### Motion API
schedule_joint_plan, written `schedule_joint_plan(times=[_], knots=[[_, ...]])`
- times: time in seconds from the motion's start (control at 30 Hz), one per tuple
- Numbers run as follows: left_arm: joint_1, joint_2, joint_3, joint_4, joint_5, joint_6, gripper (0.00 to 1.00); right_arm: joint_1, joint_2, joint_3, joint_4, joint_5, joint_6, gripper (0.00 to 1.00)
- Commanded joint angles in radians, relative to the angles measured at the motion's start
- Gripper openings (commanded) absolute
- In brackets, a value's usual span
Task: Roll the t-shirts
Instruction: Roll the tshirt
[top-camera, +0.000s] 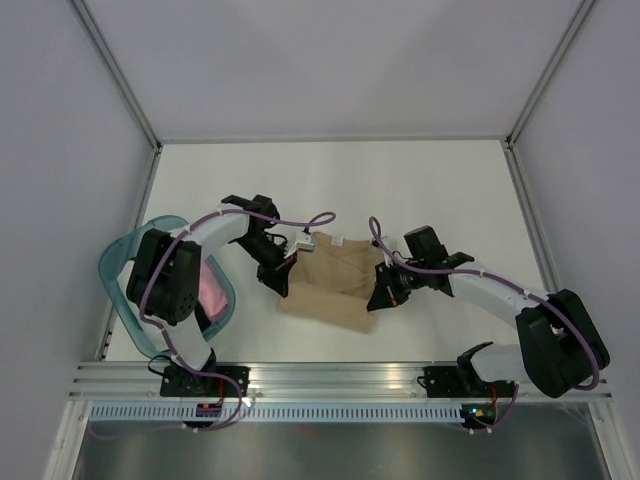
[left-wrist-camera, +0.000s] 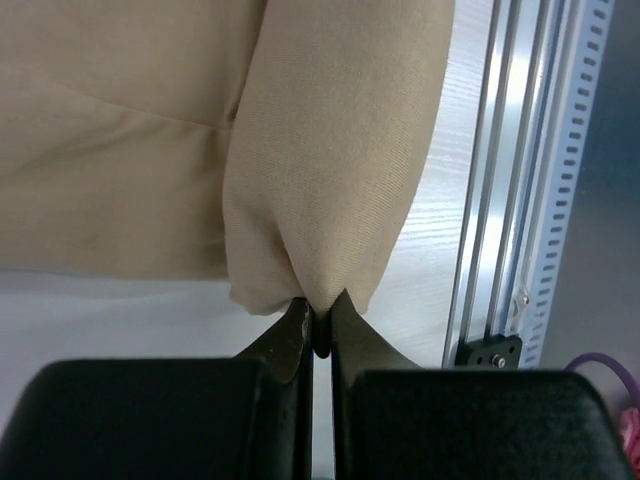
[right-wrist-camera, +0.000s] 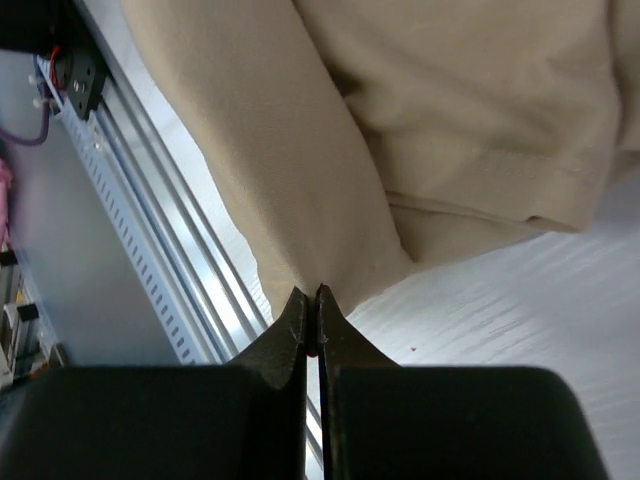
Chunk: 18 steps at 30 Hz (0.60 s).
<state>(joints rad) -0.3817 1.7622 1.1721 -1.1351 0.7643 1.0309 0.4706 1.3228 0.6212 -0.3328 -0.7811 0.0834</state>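
A tan t-shirt is bunched in the middle of the table, its neck label at the far edge. My left gripper pinches the shirt's left edge; in the left wrist view the fingertips are shut on a gathered fold of tan t-shirt, with the left gripper closed tight. My right gripper pinches the right edge; the right wrist view shows the right gripper shut on the tan t-shirt, which is lifted off the table there. A pink t-shirt sits in the basket.
A translucent teal basket stands at the left, partly under my left arm. The aluminium rail runs along the near table edge. White walls and frame posts enclose the table on three sides.
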Motion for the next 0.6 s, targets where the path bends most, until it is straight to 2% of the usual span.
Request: schedule_joint_plan(times=[0.0,0.1,0.3,0.57], knots=[[0.004,0.037,0.017,0.129,-0.009,-0.144,0.02,-0.032,0.012,-0.009,0.112,0.063,0.061,0.0],[0.004,0.057,0.012,0.181,-0.071,-0.196,0.02,-0.058,0.064,-0.002,0.106,0.094,0.064,0.01],[0.003,0.083,0.011,0.21,-0.114,-0.238,0.02,-0.067,0.118,-0.005,0.13,0.137,0.078,0.09],[0.004,0.095,0.023,0.224,-0.138,-0.272,0.04,-0.072,0.154,-0.003,0.164,0.192,0.075,0.1]])
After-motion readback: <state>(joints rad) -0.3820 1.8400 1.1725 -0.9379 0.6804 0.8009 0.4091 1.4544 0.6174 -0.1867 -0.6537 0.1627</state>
